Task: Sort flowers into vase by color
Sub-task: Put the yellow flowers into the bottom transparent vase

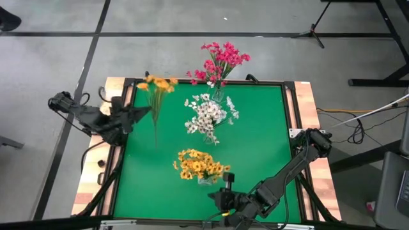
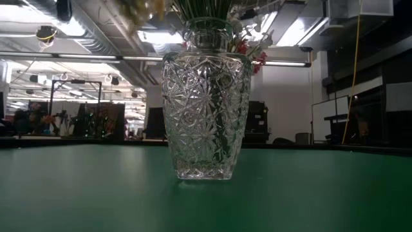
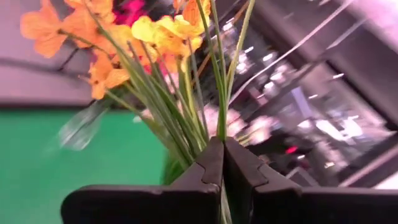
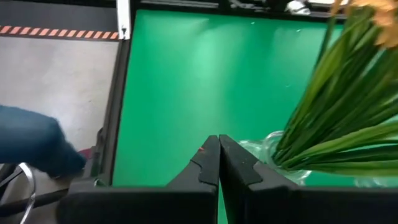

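Note:
Three glass vases stand on the green table (image 1: 255,147): magenta-pink flowers (image 1: 223,59) at the far edge, white flowers (image 1: 208,115) in the middle, yellow-orange flowers (image 1: 201,166) near. The low view shows one cut-glass vase (image 2: 206,96) upright on its base, close up. My left gripper (image 1: 147,113) is at the table's left side, shut on a yellow-orange sprig (image 1: 158,84). My right gripper (image 1: 225,188) waits by the near edge beside the yellow vase (image 4: 273,149), shut and holding nothing. My left gripper pinches the sprig's thin green stems (image 3: 219,121) between its two shut fingers (image 3: 205,165), part-way down the stem. The fingers reach in level from the table's left and lie across the stem. The blossoms (image 3: 93,37) point to the far edge, the bare stem end (image 1: 156,142) to the near side.
A black frame and wooden border (image 1: 307,96) ring the green mat. Bare mat lies to the left of the vases (image 1: 137,166) and to their right. Cables trail on the floor at right (image 1: 358,124). A person's blue-clad limb (image 4: 37,146) shows beside the table.

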Motion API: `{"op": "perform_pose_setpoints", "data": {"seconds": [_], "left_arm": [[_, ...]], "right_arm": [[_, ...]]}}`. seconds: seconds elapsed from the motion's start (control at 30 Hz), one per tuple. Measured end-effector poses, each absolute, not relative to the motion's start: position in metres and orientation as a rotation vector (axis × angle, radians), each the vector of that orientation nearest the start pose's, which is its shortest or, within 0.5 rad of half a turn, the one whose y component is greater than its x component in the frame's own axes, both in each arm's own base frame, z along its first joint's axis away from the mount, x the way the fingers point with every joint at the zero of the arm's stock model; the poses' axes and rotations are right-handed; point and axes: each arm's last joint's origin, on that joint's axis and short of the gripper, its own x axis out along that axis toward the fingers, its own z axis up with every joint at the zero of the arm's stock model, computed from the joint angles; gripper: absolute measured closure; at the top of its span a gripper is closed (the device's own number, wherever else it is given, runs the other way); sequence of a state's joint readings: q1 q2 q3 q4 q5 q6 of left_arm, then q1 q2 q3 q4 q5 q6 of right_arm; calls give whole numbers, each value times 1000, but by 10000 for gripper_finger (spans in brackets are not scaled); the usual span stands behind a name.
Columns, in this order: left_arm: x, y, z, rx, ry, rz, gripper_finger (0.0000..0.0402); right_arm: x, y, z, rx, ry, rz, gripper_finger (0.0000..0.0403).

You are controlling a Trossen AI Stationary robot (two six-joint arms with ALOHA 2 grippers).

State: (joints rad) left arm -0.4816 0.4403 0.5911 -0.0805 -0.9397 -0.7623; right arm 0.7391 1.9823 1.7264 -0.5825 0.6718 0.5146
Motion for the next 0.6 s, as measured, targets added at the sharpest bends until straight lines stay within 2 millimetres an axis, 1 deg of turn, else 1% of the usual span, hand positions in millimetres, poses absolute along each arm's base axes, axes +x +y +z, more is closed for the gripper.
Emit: {"op": "perform_pose_setpoints", "data": {"seconds": [0.13,0.2,0.27,0.37,0.43,0.6], "left_arm": [[95,-25,339,-741,-351,325,401],[94,-26,346,-717,-398,281,401],[95,-29,351,-684,-423,239,401],[98,-34,354,-630,-428,158,401],[103,-39,354,-590,-419,126,401],[117,-53,350,-477,-376,22,401]], "right_arm": [[335,280,277,-64,592,-152,400],[334,277,283,-66,568,-172,400],[332,276,292,-74,553,-141,400],[331,277,307,-82,524,-27,400],[330,276,319,-82,467,-17,400],[324,271,344,-191,379,34,400]]}}
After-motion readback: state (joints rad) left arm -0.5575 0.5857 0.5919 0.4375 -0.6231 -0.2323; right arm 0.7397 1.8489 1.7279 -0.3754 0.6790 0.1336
